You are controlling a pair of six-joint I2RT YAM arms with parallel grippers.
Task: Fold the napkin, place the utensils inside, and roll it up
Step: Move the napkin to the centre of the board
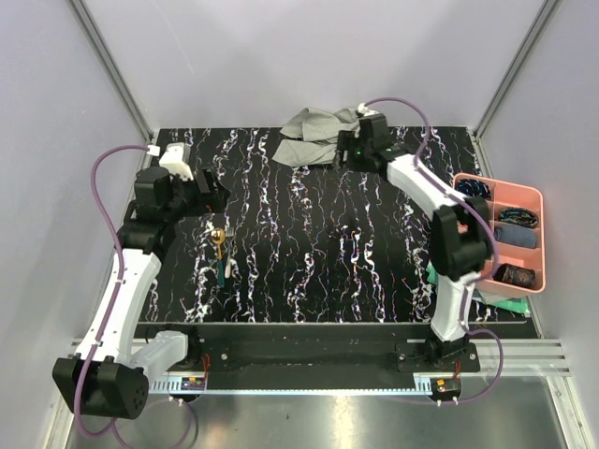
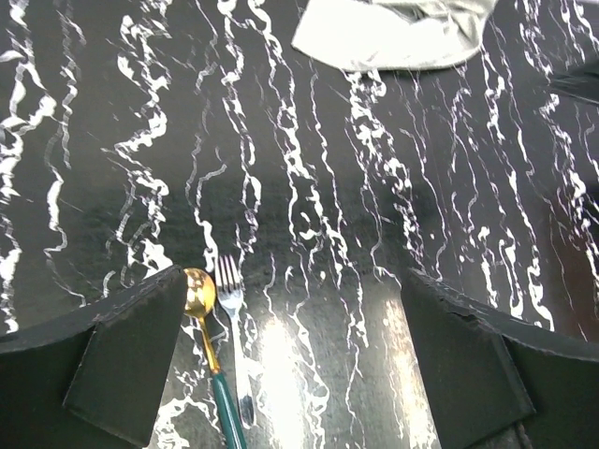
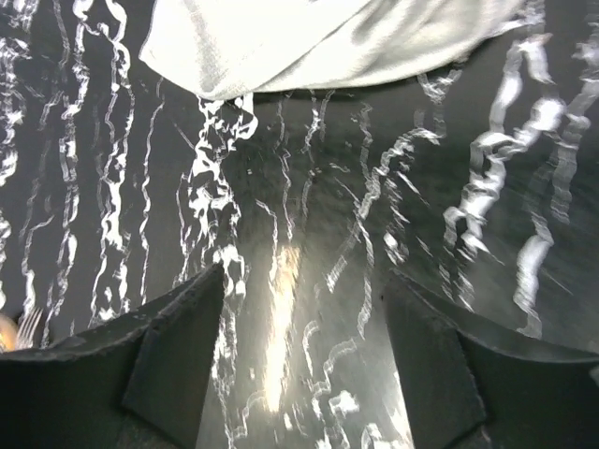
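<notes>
Napkin (image 1: 314, 136) lies crumpled at the far edge of the counter (image 1: 374, 262), just beyond the right pincer (image 3: 301, 281), whose fingers stand apart and empty. Gold spoon (image 2: 198, 295) and fork (image 2: 230, 290) lie side by side towards the left edge, near the left pincer (image 2: 292, 281), likewise spread, holding nothing.

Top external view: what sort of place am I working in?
Probably an enclosed robot test cell, not a dining room: plain pale walls, aluminium frame posts, a black white-veined tabletop, a metal mounting rail at its near edge.
</notes>
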